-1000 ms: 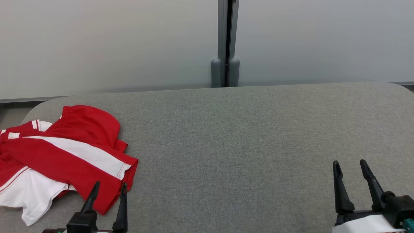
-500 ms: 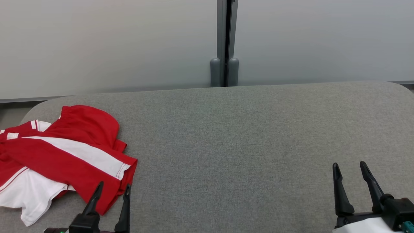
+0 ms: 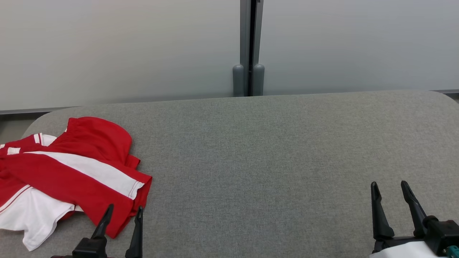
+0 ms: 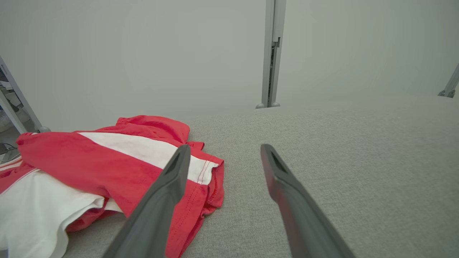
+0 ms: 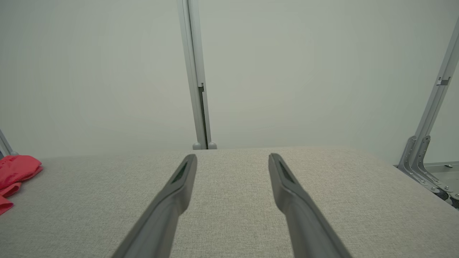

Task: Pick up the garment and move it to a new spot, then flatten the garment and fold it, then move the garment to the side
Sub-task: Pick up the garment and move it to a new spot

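So the crumpled red-and-white fabric garment [image 3: 71, 172] is heaped at the left end of the grey cloth-covered table [image 3: 269, 161], with its stripe running far-left to near-right. Its near hem is found just beside the tips of the left gripper [image 3: 125, 208], which is spread wide with nothing held. The right gripper [image 3: 389, 183], likewise gaping and empty, is parked well apart, so the pickup is probably best given to the left one.

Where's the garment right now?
Head view, lower left: the red-and-white garment lies crumpled on the grey table's left end, its near corner by the open left gripper.
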Controlling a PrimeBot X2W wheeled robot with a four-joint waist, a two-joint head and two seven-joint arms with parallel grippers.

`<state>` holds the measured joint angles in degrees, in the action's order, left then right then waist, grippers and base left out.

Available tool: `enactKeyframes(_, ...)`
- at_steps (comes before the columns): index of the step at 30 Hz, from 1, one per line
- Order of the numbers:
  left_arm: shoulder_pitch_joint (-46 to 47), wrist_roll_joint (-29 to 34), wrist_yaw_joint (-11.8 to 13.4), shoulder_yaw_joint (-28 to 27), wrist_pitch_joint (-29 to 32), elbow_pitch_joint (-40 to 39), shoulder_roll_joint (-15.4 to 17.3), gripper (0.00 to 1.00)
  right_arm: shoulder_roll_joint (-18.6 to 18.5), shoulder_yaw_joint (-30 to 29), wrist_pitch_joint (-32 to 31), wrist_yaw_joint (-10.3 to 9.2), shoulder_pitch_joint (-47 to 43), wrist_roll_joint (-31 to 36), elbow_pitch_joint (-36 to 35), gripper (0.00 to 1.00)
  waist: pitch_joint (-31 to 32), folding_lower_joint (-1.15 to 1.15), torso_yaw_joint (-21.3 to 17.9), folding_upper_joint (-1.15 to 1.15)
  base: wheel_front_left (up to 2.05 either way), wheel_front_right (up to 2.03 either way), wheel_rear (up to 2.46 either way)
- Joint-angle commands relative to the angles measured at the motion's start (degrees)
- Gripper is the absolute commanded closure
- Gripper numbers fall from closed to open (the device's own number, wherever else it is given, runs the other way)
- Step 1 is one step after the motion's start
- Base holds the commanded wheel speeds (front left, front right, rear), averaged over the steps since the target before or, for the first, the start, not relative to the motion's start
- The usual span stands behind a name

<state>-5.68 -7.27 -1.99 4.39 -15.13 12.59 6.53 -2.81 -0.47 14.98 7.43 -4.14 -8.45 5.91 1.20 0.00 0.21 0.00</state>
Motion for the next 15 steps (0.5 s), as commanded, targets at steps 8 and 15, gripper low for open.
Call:
enactKeyframes(8,1.51,-0.06,-0.74,-0.29,-0.04,0.51,-0.07,0.00,-0.19,-0.36,0.31,0.10,-0.71,-0.06,-0.90,0.00,0.18,0.00,3.05,0.00,0.00,0.00,0.00)
enactKeyframes(15,1.15,-0.35,-1.31,-1.24,-0.04,1.28,0.71,0.00,-0.19,0.88,0.31,0.10,-1.51,-1.14,-1.27,0.00,1.31,0.00,12.06,0.00,0.00,0.00,0.00)
